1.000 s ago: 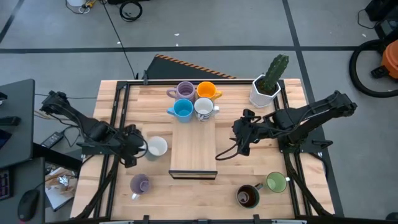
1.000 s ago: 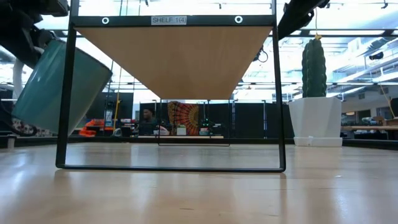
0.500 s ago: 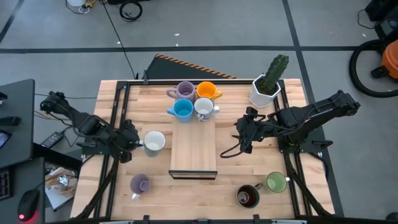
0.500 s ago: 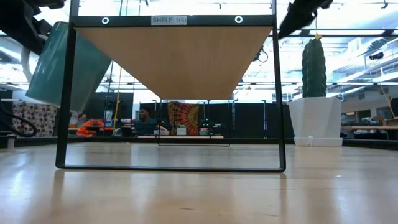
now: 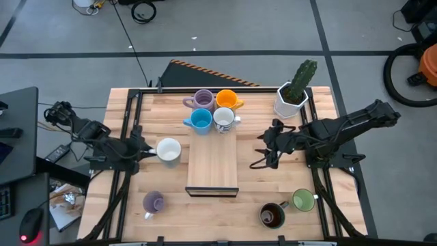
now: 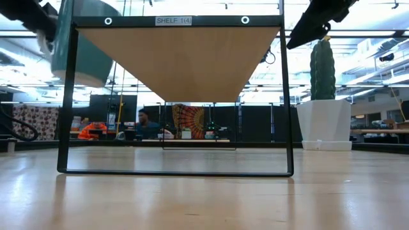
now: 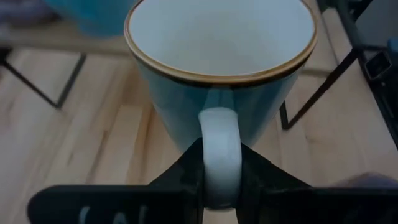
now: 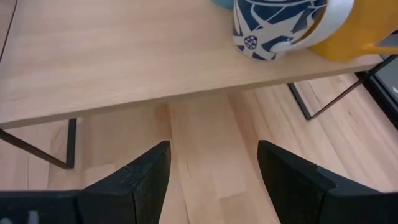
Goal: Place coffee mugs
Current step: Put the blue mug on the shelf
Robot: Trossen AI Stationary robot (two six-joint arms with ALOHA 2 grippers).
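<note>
The left gripper (image 7: 219,186) gripped the empty pale-teal, white-lined ceramic mug (image 7: 219,74) by its handle, left of the wooden shelf (image 5: 212,160). The right gripper (image 8: 211,180) hung open, holding nothing, right of the shelf.

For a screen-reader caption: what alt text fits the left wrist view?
The left gripper is shut on the handle of a pale blue mug with a white inside, held upright above the wooden table.
</note>
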